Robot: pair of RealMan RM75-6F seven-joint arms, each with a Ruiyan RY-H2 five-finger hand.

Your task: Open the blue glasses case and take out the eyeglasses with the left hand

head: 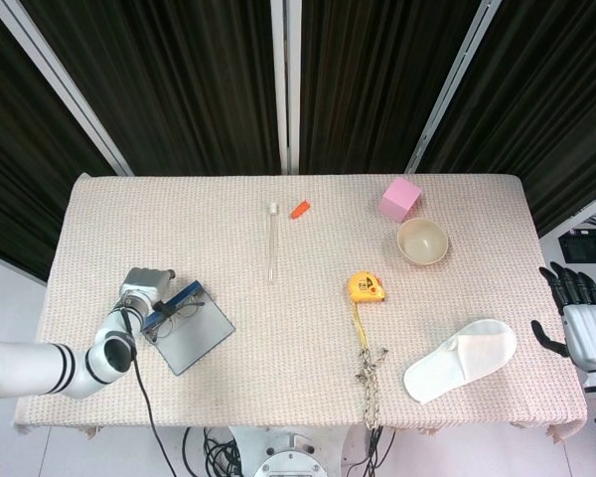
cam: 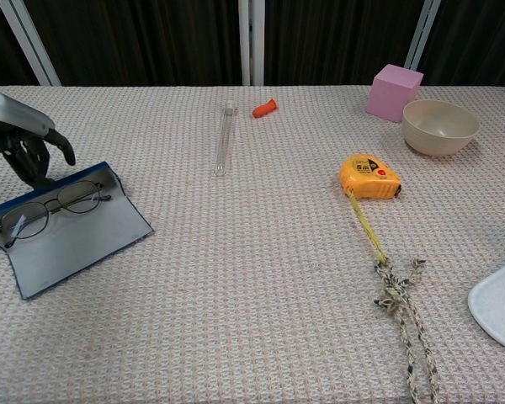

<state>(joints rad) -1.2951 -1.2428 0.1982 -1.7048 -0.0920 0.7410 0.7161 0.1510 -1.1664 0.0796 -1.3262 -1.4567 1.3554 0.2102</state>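
Note:
The blue glasses case (cam: 76, 236) lies open and flat at the table's left, its lid spread toward the front. The wire-framed eyeglasses (cam: 55, 204) rest inside along its raised far rim; in the head view the case (head: 194, 330) and eyeglasses (head: 176, 308) show there too. My left hand (cam: 25, 147) sits just behind that rim, fingers curled downward with the tips touching the rim's left part. Whether it grips the rim is unclear. It also shows in the head view (head: 144, 286). My right hand (head: 576, 316) hangs off the table's right edge, fingers spread, holding nothing.
A glass tube (cam: 225, 139) and an orange cap (cam: 264, 108) lie at centre back. A yellow tape measure (cam: 369, 177) with a knotted rope (cam: 400, 311) sits right of centre. A pink cube (cam: 395, 91), a beige bowl (cam: 440, 126) and a white slipper (head: 461, 360) are on the right.

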